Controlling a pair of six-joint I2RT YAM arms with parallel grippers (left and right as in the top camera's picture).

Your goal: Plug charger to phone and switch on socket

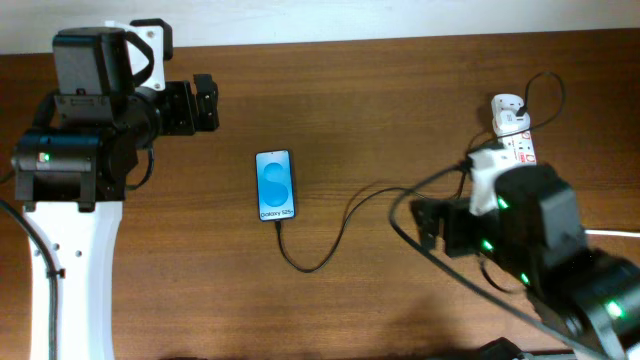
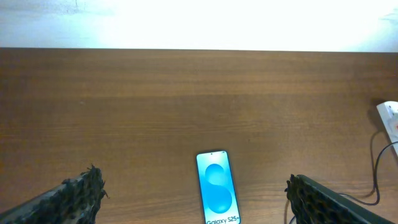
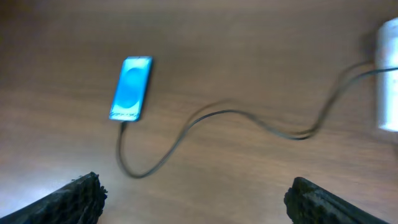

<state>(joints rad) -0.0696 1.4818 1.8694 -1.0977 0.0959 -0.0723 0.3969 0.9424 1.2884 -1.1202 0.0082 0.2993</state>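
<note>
Black charger (image 1: 300, 267) meets phone (image 1: 274, 185) overhead, hidden from left wrist; left claw (image 2: 196, 188), right claw (image 3: 194, 186) released.

Seemingly a robotics lab; left arm (image 1: 75, 130) and right arm (image 1: 545, 245) stand at a wooden table (image 1: 380, 90).

Seen from your right wrist camera, slightly blurred: the phone (image 3: 131, 88) lies tilted on the brown bench (image 3: 249, 37) at upper left, its screen lit blue. The charger (image 3: 217, 115) meets its lower end, loops down, then snakes right to the white socket (image 3: 388, 74) at the frame's edge. Your end effector (image 3: 193, 194) shows two dark fingers (image 3: 81, 196) spread wide below.
</note>
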